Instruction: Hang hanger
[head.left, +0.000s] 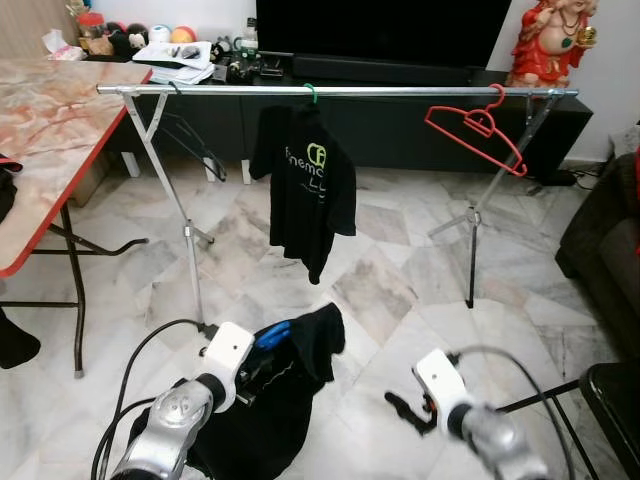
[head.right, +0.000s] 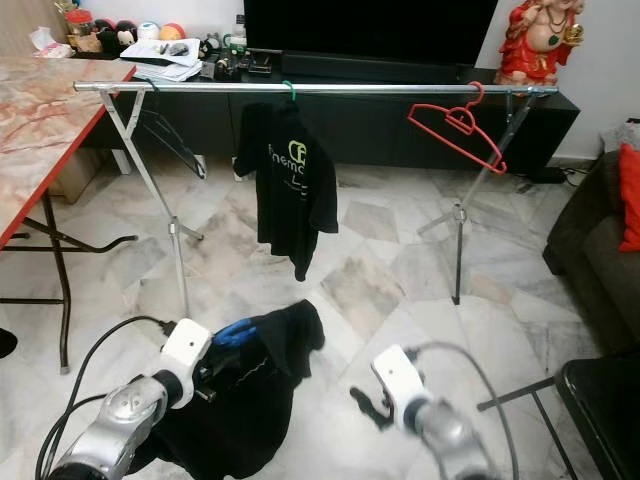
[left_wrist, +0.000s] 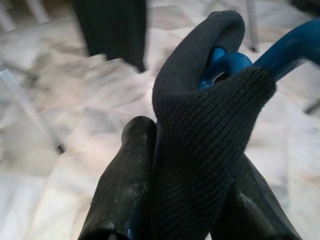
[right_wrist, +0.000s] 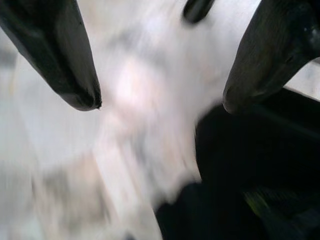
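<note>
A blue hanger (head.left: 270, 333) carries a black garment (head.left: 262, 390) low in front of me. My left gripper (left_wrist: 185, 200) is shut on the garment's collar and the hanger, whose blue neck (left_wrist: 235, 62) pokes out above the knit fabric. The silver clothes rail (head.left: 340, 91) runs across the room ahead, holding a black T-shirt (head.left: 305, 185) on a green hook and an empty red hanger (head.left: 478, 125) near its right end. My right gripper (right_wrist: 160, 97) is open, low at the right over the marble floor, with nothing between its fingers.
A marble-topped folding table (head.left: 45, 130) stands at the left. A dark sofa (head.left: 610, 250) and a black stool (head.left: 615, 395) sit at the right. Behind the rail are a TV console (head.left: 400, 110) and a red statue (head.left: 548, 40). The rail's legs (head.left: 470, 250) spread on the floor.
</note>
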